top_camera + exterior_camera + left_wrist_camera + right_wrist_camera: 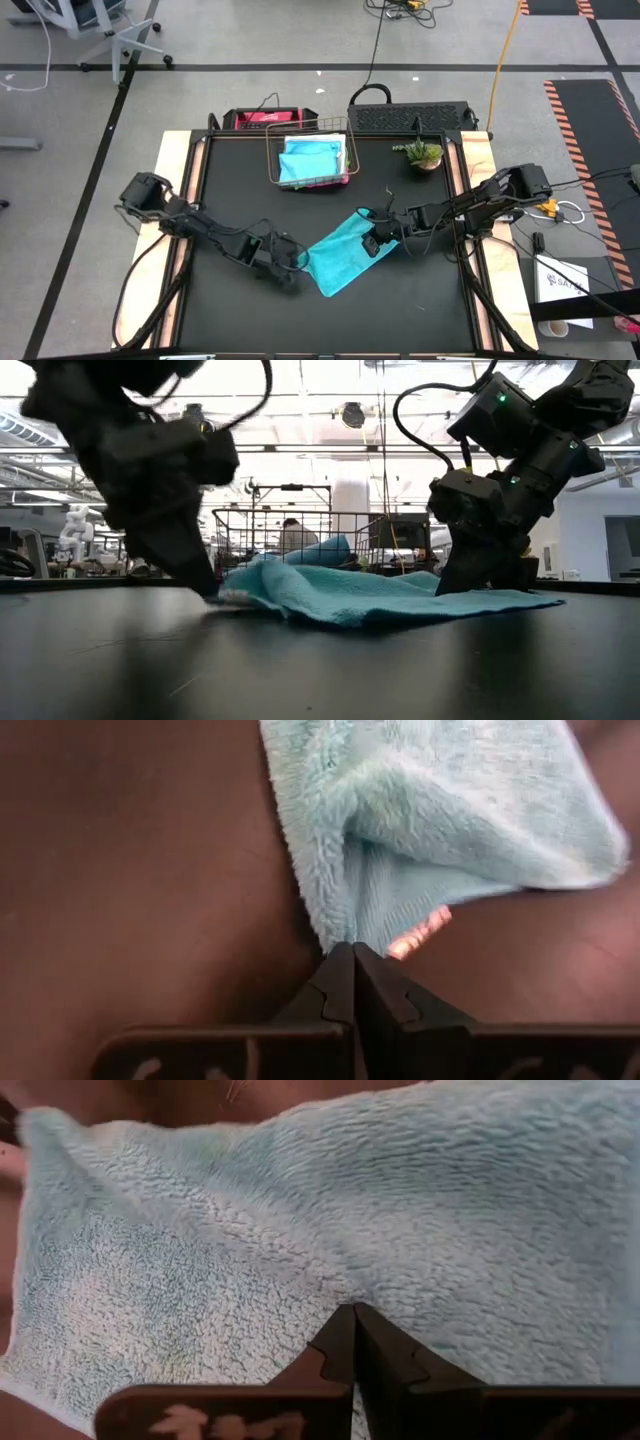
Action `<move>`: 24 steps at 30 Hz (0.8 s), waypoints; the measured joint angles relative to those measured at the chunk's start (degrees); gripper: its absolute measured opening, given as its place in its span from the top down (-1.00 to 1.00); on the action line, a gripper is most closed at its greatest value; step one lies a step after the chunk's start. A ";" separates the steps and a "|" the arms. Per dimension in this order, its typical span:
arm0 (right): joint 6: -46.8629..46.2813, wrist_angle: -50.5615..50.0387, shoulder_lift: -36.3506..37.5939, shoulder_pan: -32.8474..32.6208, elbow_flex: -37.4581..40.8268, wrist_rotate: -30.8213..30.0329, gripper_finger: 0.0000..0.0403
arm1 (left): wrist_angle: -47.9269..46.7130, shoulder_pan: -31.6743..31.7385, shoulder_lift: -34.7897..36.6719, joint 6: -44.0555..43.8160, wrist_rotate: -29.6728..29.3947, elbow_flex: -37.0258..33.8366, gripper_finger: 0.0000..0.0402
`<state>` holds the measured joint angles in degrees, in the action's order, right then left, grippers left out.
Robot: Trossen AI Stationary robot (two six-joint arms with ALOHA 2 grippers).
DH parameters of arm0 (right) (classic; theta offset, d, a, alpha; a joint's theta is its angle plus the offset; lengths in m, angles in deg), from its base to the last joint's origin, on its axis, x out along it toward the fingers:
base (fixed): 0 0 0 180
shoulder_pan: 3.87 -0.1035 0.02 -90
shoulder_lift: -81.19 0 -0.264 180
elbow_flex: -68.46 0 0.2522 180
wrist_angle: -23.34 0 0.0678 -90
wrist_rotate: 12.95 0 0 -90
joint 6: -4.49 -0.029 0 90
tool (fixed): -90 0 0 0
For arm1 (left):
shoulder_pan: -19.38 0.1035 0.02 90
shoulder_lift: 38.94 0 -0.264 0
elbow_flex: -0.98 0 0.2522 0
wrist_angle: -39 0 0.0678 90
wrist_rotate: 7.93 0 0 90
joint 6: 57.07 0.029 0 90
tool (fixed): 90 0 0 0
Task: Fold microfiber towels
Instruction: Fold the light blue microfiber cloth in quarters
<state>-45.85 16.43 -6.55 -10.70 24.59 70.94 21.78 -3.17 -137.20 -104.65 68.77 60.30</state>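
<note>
From above I count one soft turquoise microfiber towel (342,260) spread on the black table (230,190), stretched between my two claws; the left gripper (296,262) pinches its corner and the right gripper (372,243) presses on its surface. More folded blue cloth fills the copper wire basket (308,160) beyond them.

At table height, both arms reach down steeply, with a workshop behind.

My left wrist view shows the fingers (352,982) clamped on the towel's corner; the right wrist's likewise bite into pile.
</note>
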 joint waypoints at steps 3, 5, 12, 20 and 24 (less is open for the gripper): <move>0.02 0.42 -0.06 0.00 0.04 0.10 1.00 | -4.02 -1.58 3.44 -1.67 -0.22 0.00 0.99; 0.02 1.01 -0.04 0.00 0.07 0.09 1.00 | -7.31 -2.75 6.06 -2.12 -0.08 -0.10 0.99; 0.02 2.11 -0.11 0.00 0.13 0.09 1.00 | -15.87 -6.45 14.78 -4.15 -2.49 -0.02 0.99; 0.02 2.20 -0.12 0.00 0.13 0.11 1.00 | -14.91 -6.79 16.42 -6.58 -11.35 -0.02 0.94; 0.02 2.62 -0.15 0.00 0.15 0.15 1.00 | -14.27 -5.58 15.71 -6.61 -13.73 -0.04 0.95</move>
<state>-45.83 19.05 -6.70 -10.70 24.75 71.09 7.50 -8.75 -121.49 -111.26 55.04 60.25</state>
